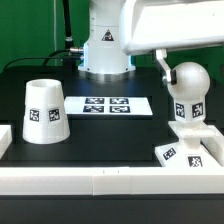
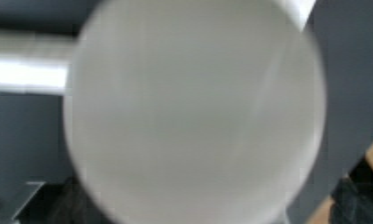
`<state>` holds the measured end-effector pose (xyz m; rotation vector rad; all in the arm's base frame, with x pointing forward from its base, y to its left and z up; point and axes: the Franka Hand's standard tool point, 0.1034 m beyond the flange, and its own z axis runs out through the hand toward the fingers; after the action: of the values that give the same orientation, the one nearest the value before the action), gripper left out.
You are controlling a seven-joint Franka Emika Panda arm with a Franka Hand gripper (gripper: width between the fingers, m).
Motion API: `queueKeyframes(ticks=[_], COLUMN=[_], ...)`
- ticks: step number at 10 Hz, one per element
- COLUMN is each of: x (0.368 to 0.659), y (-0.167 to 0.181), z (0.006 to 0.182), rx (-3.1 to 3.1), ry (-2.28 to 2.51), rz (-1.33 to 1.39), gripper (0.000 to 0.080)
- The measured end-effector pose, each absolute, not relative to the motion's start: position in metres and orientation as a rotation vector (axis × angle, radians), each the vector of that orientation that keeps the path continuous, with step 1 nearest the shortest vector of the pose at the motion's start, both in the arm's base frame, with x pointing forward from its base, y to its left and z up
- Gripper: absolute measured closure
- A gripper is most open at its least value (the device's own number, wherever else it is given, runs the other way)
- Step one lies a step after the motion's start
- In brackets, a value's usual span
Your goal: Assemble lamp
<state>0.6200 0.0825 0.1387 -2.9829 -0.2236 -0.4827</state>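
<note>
1. Across the scene, the black table point(image 1: 105, 138) carries all 3 lamp parts, with a low white wall point(image 1: 100, 182) along its near edge and the marker board point(image 1: 110, 105) lying flat near its middle.
2. At the back, the white arm point(image 1: 165, 30) reaches from its pedestal toward the exterior view's right, down over the bulb.
3. Well apart, on the exterior view's left, the shade point(image 1: 45, 110) stands alone with its wide end down and a tag facing the camera. It is untouched, so by my reading fitting it is the step that is left.
4. On the exterior view's right, the base point(image 1: 190, 148) sits just behind the white wall, its sloped tagged faces toward the camera.
5. The bulb point(image 1: 187, 85) stands upright on the middle of the base, round top uppermost, tagged neck below. It looks seated in the base, though whether it is fully screwed home cannot be told. In the wrist view it fills the frame as a pale blurred oval point(image 2: 192, 110).
6. The hand point(image 1: 168, 68) is at the bulb's round top: 1 dark finger lies against its side, the other is hidden behind it. The hand is open and slack around the bulb, not clamped on it.
7. Progress, as I judge it: 1 of 2 joins looks made or nearly so.
</note>
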Motion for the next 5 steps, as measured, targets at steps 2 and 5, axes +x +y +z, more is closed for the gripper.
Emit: queueKeyframes(ticks=[2,5], x=[0.619,0.614], y=[0.076,0.077], z=[0.139,0.136], rx=[-2.984,-2.971], ry=[-0.221,-0.213], rz=[-0.273,-0.107], gripper=[0.01,0.01])
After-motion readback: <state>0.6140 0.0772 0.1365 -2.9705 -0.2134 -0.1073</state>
